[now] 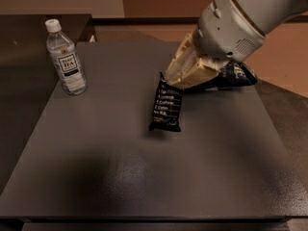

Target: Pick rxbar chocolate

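The rxbar chocolate point(167, 106) is a small flat black wrapper with stacked lines of white text. It hangs upright by its top end, its lower end just above the dark table point(120, 177), near the middle. My gripper point(174, 79) comes in from the upper right on the grey arm and is shut on the bar's top edge with its cream fingers point(188, 75).
A clear water bottle point(66, 58) with a white cap stands at the table's back left. A larger dark blue-black snack bag point(234, 75) lies behind the gripper at the back right, partly hidden by the arm. A darker counter sits to the left.
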You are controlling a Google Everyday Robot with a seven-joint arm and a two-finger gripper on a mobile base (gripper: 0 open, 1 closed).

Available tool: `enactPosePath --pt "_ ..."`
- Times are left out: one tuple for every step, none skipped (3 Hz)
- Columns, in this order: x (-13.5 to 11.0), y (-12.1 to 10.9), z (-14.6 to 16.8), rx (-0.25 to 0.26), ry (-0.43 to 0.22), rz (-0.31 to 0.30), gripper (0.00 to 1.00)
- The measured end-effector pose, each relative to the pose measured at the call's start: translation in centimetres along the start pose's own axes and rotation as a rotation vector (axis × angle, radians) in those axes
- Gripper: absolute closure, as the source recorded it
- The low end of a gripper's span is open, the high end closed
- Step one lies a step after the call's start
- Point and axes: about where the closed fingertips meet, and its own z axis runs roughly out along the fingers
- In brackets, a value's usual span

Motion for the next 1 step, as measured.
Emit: enactPosePath --pt "-0.01 0.0 0.0 0.0 0.0 0.0 1.0"
